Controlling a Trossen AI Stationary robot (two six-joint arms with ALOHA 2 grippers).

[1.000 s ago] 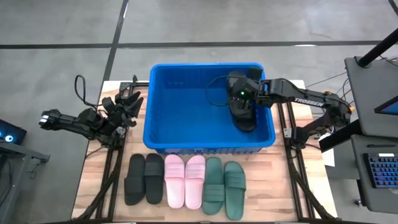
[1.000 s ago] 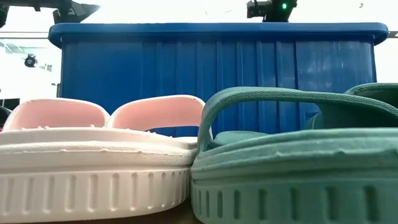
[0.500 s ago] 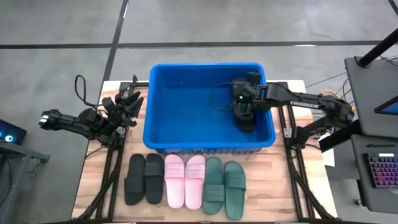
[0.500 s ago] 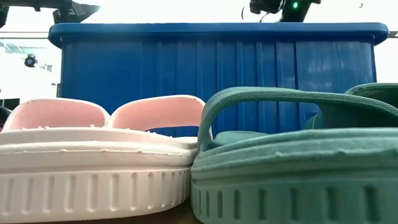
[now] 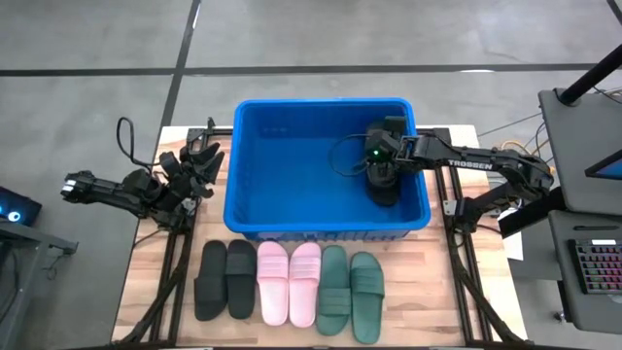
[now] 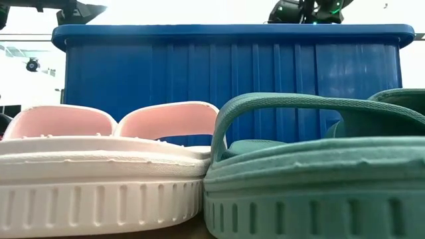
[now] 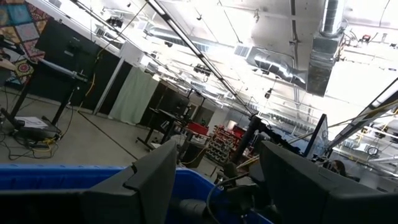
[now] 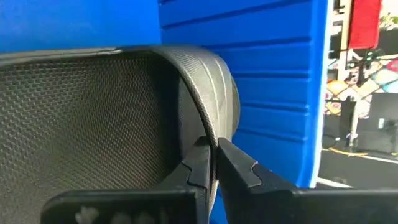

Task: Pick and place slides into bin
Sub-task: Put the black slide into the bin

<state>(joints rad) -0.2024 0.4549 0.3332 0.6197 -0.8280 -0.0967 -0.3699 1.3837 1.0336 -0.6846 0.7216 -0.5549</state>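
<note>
Left gripper [image 5: 201,156] is parked at the left middle of the overhead frame, just outside the bin [image 5: 253,228], fingers spread, holding nothing. Six slides sit in a row along the bottom centre: black pair [image 5: 224,279], pink pair [image 5: 290,282], green pair [image 5: 350,283], all with their long axes running up-down in the frame. Right gripper [image 5: 377,171] is down inside the bin's right end, pinched tight on the strap of a black slide [image 5: 382,187], which hangs straight below it by the right wall. So from here I'd say the drop is basically just letting go.
</note>
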